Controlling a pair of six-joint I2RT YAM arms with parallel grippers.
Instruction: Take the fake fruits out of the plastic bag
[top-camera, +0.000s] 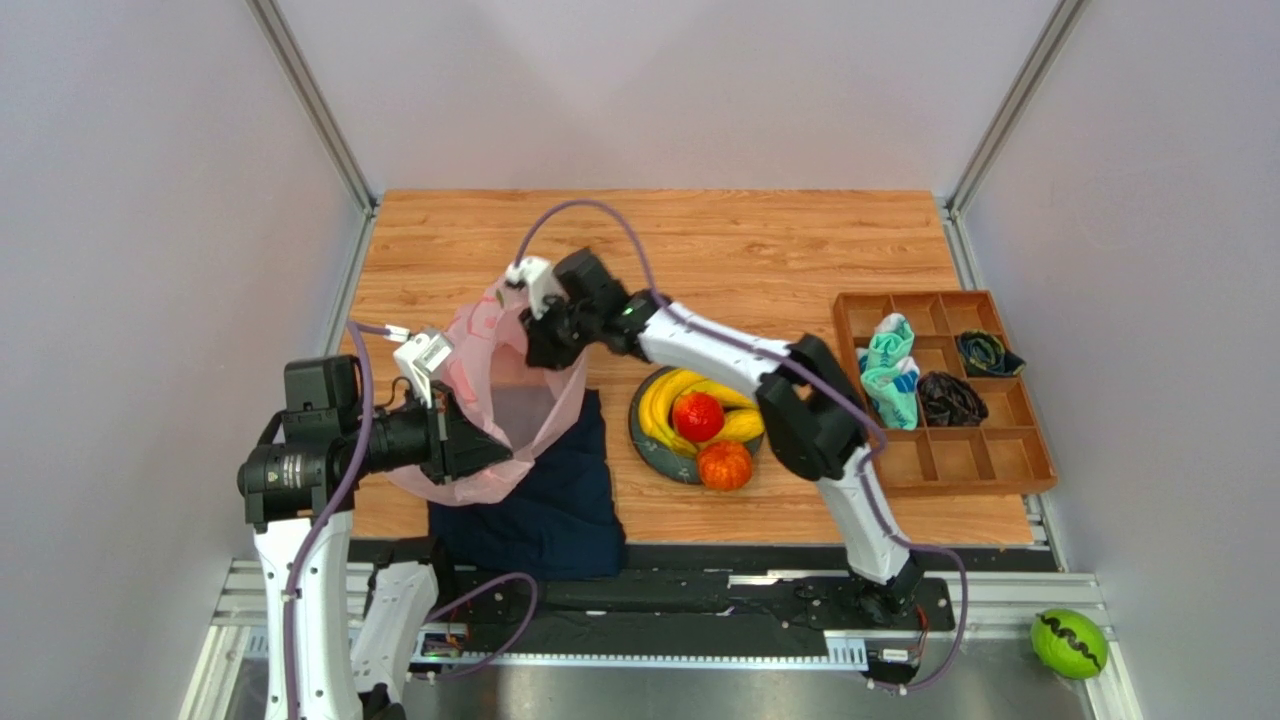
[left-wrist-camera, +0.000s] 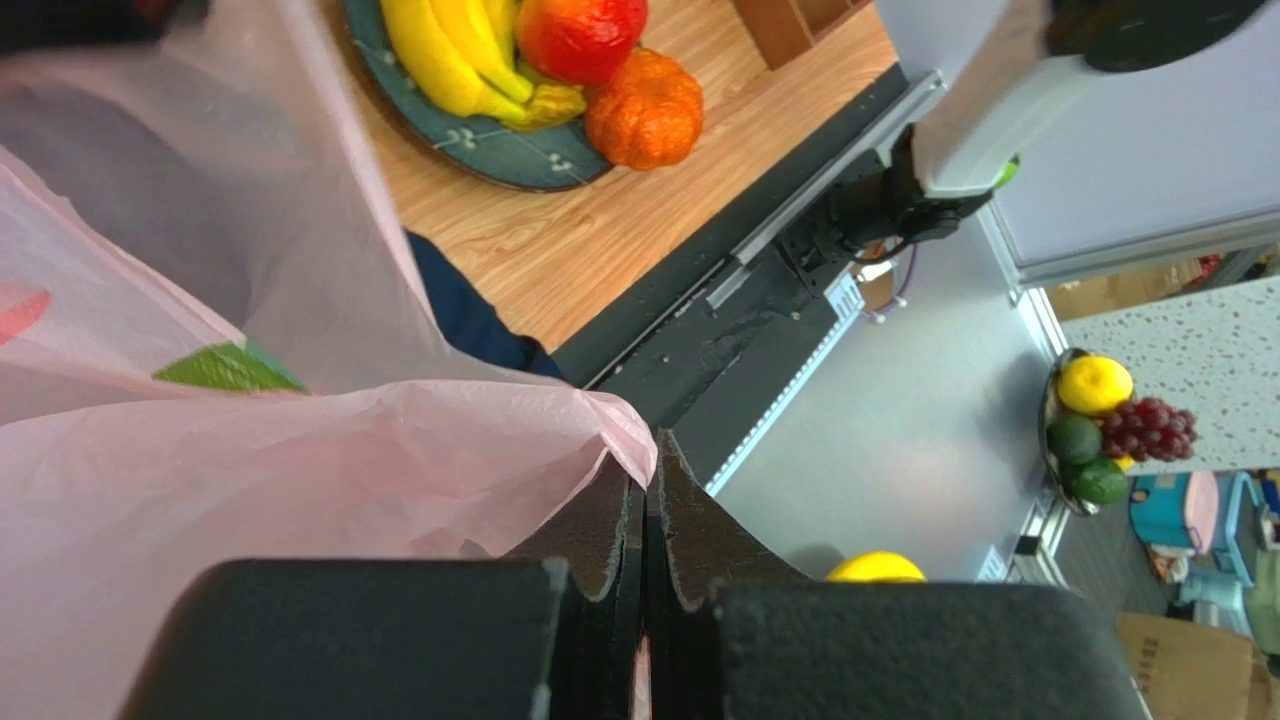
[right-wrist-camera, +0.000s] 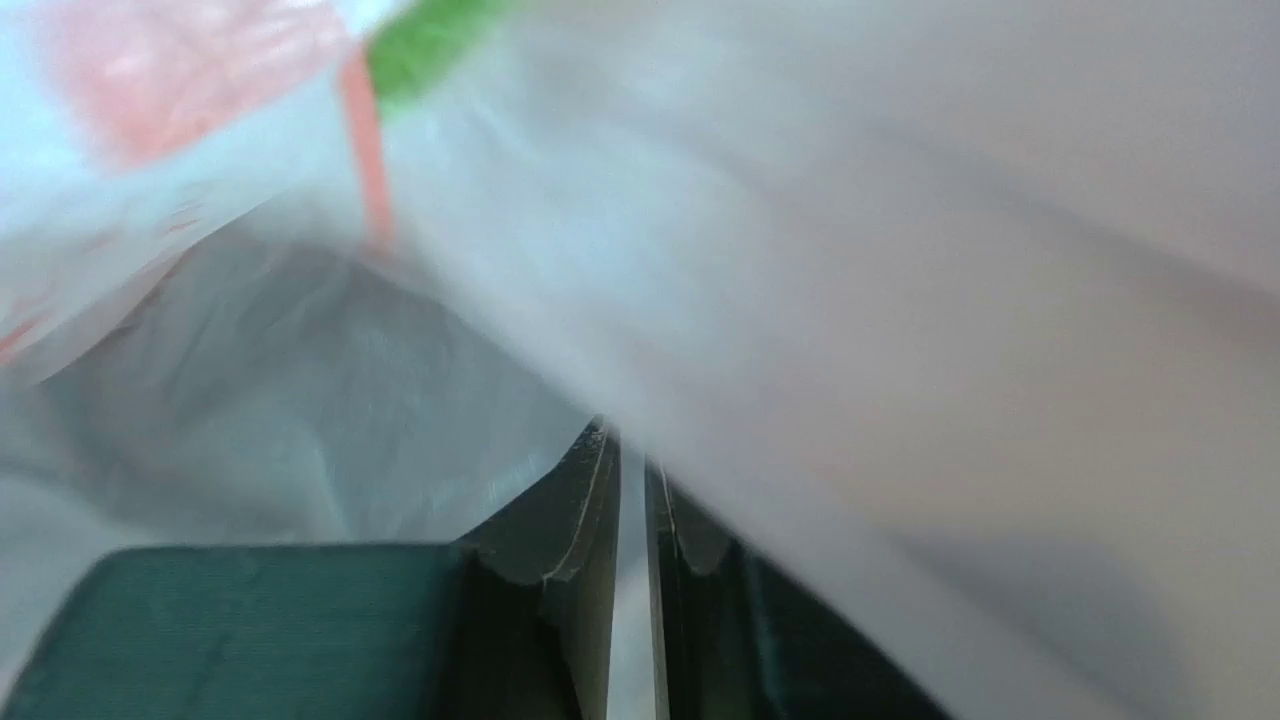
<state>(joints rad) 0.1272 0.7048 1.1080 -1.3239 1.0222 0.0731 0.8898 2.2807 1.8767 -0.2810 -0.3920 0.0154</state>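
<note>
The pink plastic bag (top-camera: 504, 402) hangs open over the table's left side, held up by my left gripper. My left gripper (top-camera: 493, 447) is shut on its near rim, and the left wrist view shows pink film (left-wrist-camera: 271, 480) pinched at the fingertips (left-wrist-camera: 646, 465). My right gripper (top-camera: 538, 342) is at the far rim. Its jaws (right-wrist-camera: 631, 443) stand almost together, with pale bag film (right-wrist-camera: 902, 300) seen through the thin gap. A yellow banana bunch (top-camera: 669, 402), a red fruit (top-camera: 697, 416) and an orange fruit (top-camera: 724, 467) lie on the dark plate (top-camera: 661, 458). A green patch (left-wrist-camera: 226, 368) shows through the bag.
A dark navy folded cloth (top-camera: 541, 503) lies under the bag. At the right stands a wooden compartment tray (top-camera: 1022, 450) holding rolled socks. A green ball (top-camera: 1068, 642) sits off the table at the bottom right. White walls enclose the table on three sides.
</note>
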